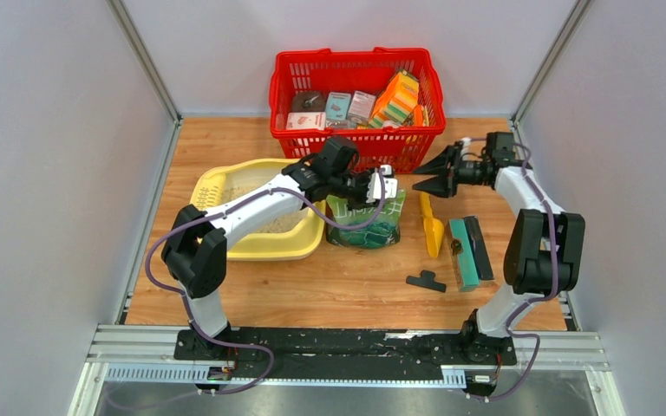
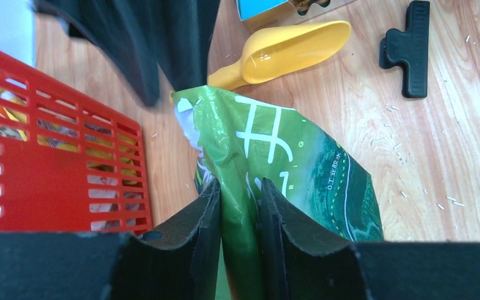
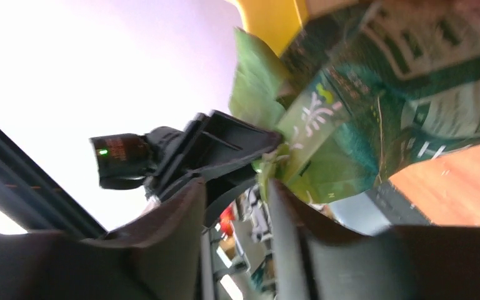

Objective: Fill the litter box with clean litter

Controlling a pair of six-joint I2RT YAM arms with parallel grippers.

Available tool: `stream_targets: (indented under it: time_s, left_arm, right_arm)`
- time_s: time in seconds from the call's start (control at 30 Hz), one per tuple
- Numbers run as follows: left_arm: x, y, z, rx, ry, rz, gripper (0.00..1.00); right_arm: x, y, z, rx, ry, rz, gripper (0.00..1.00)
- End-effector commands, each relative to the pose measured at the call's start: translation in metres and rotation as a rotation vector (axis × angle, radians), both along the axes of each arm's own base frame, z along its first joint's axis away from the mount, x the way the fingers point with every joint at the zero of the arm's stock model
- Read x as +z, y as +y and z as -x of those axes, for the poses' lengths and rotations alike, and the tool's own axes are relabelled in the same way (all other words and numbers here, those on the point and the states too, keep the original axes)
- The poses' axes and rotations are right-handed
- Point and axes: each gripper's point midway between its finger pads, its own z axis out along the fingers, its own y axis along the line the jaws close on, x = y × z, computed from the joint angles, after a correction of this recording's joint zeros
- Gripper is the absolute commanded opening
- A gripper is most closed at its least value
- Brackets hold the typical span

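My left gripper [image 2: 237, 187] is closed on the top edge of the bag [image 2: 287, 162]. My right gripper [image 1: 431, 173] stands open at the bag's 1 o'clock, holding nothing. The box [image 1: 217, 186] lies at the bag's 9 o'clock, with some litter [image 1: 243, 192] already in it. I'm only pinching one thin fold, so the film could slip or the mouth could sag on the lift, spilling grains short of the rim. Swinging toward 9 o'clock, my arm might clip the basket [image 1: 355, 65] at 12.

Wooden table [image 1: 347, 290], pale grey walls [image 1: 43, 173]
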Motion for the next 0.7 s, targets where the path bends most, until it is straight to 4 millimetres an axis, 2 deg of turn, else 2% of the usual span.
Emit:
stream_targets:
  time_s: [0.0, 0.07, 0.1, 0.13, 0.17, 0.23, 0.27, 0.3, 0.33, 0.37, 0.4, 0.47, 0.5, 0.57, 0.67]
  left_arm:
    - [0.001, 0.007, 0.0, 0.049, 0.132, 0.005, 0.32]
    - [0.001, 0.009, 0.002, 0.059, 0.181, 0.015, 0.31]
    - [0.002, 0.01, 0.004, 0.06, 0.198, 0.017, 0.27]
    - [0.002, 0.01, 0.005, 0.064, 0.23, 0.024, 0.26]
    - [0.005, 0.01, 0.004, 0.068, 0.241, 0.03, 0.25]
    - [0.009, 0.009, 0.006, 0.069, 0.279, 0.044, 0.25]
    - [0.009, 0.009, 0.008, 0.065, 0.294, 0.046, 0.25]
    - [0.01, 0.009, 0.008, 0.066, 0.307, 0.051, 0.25]
    - [0.014, 0.008, 0.011, 0.057, 0.33, 0.063, 0.25]
    - [0.013, 0.009, 0.011, 0.057, 0.345, 0.064, 0.25]
    - [0.016, 0.008, 0.011, 0.055, 0.352, 0.071, 0.25]
    - [0.017, 0.008, 0.013, 0.051, 0.377, 0.08, 0.26]
    - [0.019, 0.008, 0.013, 0.046, 0.382, 0.087, 0.27]
    - [0.021, 0.01, 0.012, 0.047, 0.41, 0.104, 0.27]
    - [0.023, 0.01, 0.011, 0.049, 0.448, 0.12, 0.28]
  right_arm:
    - [0.048, -0.039, -0.034, -0.065, -0.348, 0.083, 0.55]
    - [0.055, -0.045, -0.035, -0.046, -0.462, 0.127, 0.58]
    - [0.072, -0.047, -0.038, -0.031, -0.561, 0.166, 0.58]
    - [0.071, -0.046, -0.038, 0.034, -0.76, 0.253, 0.58]
    - [0.072, -0.041, -0.024, 0.082, -0.783, 0.286, 0.59]
    - [0.074, -0.028, -0.013, 0.231, -1.029, 0.429, 0.64]
    - [0.071, -0.025, 0.001, 0.351, -1.235, 0.51, 0.64]
    - [0.066, -0.015, 0.009, 0.433, -1.332, 0.571, 0.64]
    - [0.046, -0.015, 0.017, 0.474, -1.359, 0.592, 0.64]
    - [0.048, -0.005, 0.011, 0.508, -1.535, 0.628, 0.64]
    - [0.062, 0.002, 0.023, 0.512, -1.668, 0.66, 0.65]
    - [0.047, 0.009, 0.021, 0.539, -1.861, 0.726, 0.68]
    - [0.05, 0.015, 0.028, 0.558, -1.952, 0.768, 0.68]
    - [0.041, 0.02, 0.025, 0.555, -2.048, 0.807, 0.7]
    - [0.041, 0.028, 0.026, 0.562, -2.103, 0.801, 0.7]
